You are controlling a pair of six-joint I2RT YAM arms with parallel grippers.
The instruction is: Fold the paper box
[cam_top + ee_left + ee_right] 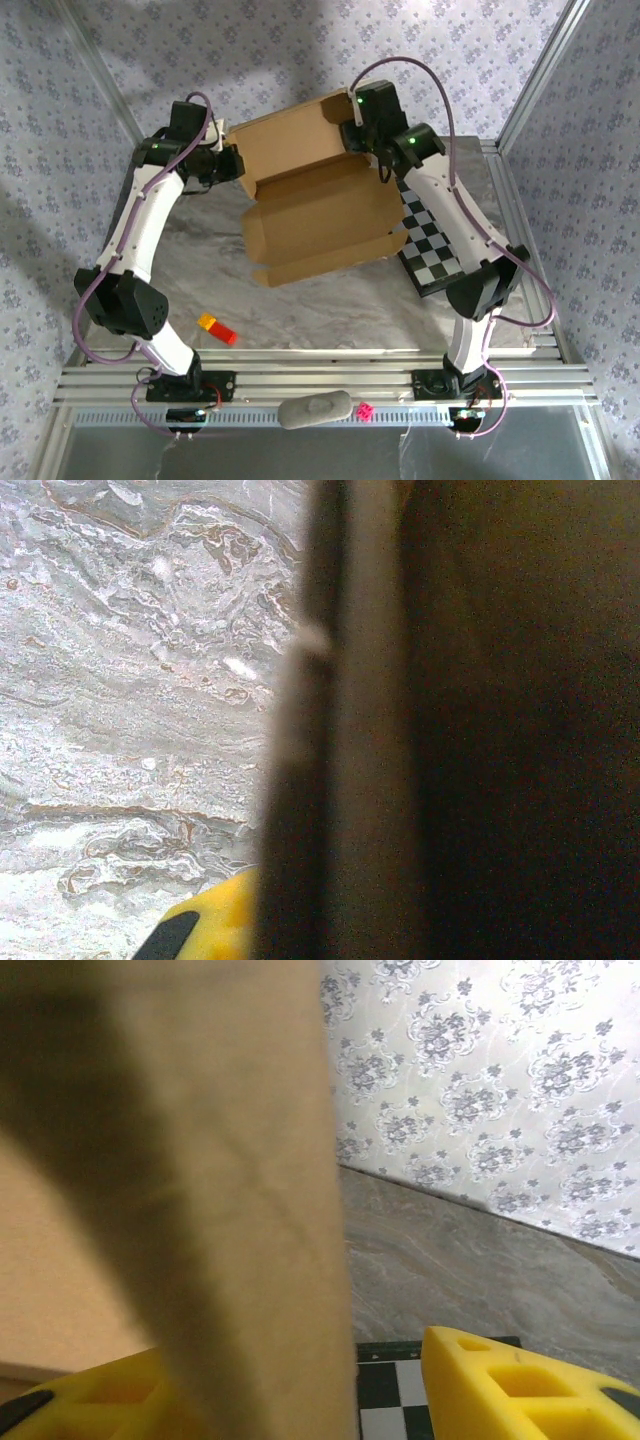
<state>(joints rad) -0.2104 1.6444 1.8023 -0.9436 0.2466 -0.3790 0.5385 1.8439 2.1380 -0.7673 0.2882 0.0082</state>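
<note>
Two arms work the paper box (320,215)
At nine o'clock the left gripper (232,165) pinches its plain brown cardboard edge; at one o'clock the right gripper (355,135) straddles a flap, yellow jaws parted.

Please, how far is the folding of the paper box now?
Done: the paper box has creased panels and some side walls raised. In hand: the left gripper is shut on its left edge; the right gripper stands open astride its far right edge. Left: the lid panel and tabs stand open, so tucking and closing remain.
</note>
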